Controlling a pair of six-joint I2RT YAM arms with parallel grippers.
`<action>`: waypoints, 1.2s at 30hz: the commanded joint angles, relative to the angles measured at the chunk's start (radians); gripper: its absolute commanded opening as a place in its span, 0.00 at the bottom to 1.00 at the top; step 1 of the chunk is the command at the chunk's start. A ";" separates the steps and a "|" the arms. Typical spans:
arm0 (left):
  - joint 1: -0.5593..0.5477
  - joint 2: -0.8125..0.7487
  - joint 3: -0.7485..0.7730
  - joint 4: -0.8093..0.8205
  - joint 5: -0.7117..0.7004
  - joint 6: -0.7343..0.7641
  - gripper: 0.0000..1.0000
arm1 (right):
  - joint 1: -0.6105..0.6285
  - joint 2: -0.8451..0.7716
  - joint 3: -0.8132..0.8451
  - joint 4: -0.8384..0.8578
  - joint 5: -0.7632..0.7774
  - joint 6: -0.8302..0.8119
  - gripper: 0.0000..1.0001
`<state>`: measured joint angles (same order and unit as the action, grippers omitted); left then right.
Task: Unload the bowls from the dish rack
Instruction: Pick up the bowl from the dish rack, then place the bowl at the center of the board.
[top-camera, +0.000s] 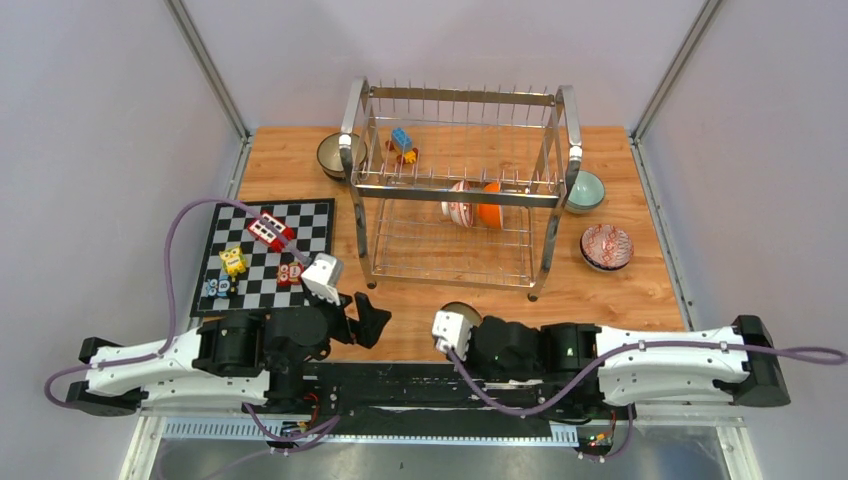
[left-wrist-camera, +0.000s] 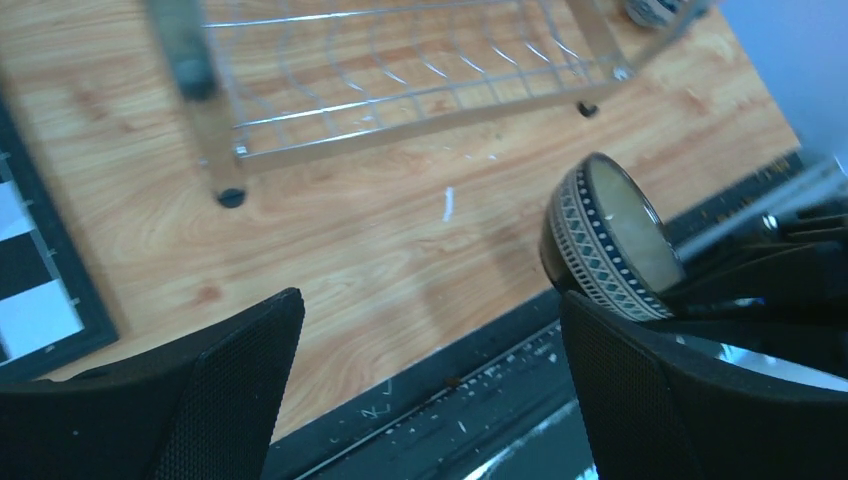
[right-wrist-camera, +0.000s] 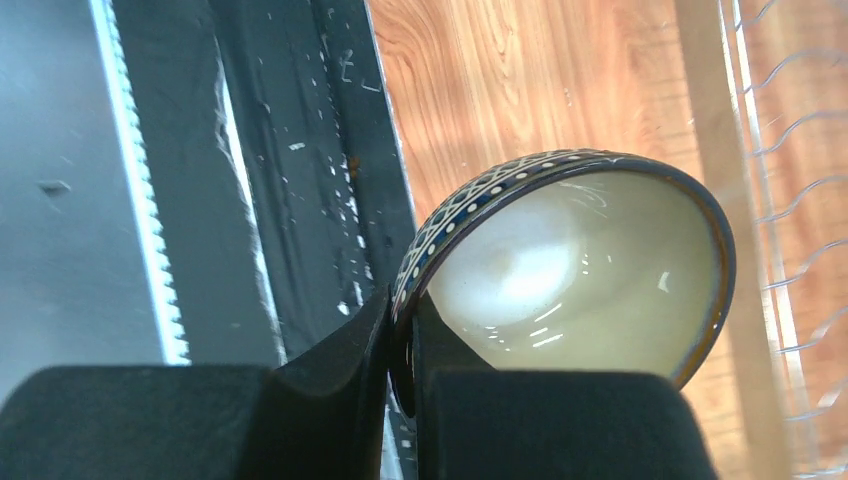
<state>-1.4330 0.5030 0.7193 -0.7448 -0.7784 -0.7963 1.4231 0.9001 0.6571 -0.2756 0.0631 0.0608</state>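
Observation:
The chrome dish rack (top-camera: 455, 100) stands mid-table, with a red-striped white bowl (top-camera: 458, 203) and an orange bowl (top-camera: 490, 205) on edge in its lower tier. My right gripper (right-wrist-camera: 405, 340) is shut on the rim of a dark bowl (right-wrist-camera: 580, 270) with a white pattern and cream inside. It holds that bowl (top-camera: 460, 312) tilted near the table's front edge, in front of the rack. The bowl (left-wrist-camera: 610, 240) also shows in the left wrist view. My left gripper (left-wrist-camera: 430, 390) is open and holds nothing, raised by the front edge (top-camera: 365, 320), left of the bowl.
On the table are a brown bowl (top-camera: 335, 155) back left of the rack, a mint green bowl (top-camera: 585, 190) to its right and a red patterned bowl (top-camera: 606, 246) in front of that. Toy blocks (top-camera: 403, 143) sit behind the rack. A chequered board (top-camera: 262, 262) with blocks lies left.

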 joint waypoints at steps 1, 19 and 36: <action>-0.003 0.066 0.042 0.113 0.241 0.158 1.00 | 0.181 0.056 0.062 -0.019 0.363 -0.262 0.02; -0.003 0.453 0.187 0.009 0.412 0.299 0.91 | 0.434 0.308 0.191 -0.098 0.526 -0.487 0.02; -0.003 0.630 0.236 -0.011 0.409 0.279 0.22 | 0.448 0.382 0.248 -0.176 0.517 -0.416 0.02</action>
<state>-1.4338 1.1160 0.9382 -0.7425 -0.3786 -0.5110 1.8523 1.2861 0.8577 -0.4328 0.5259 -0.3714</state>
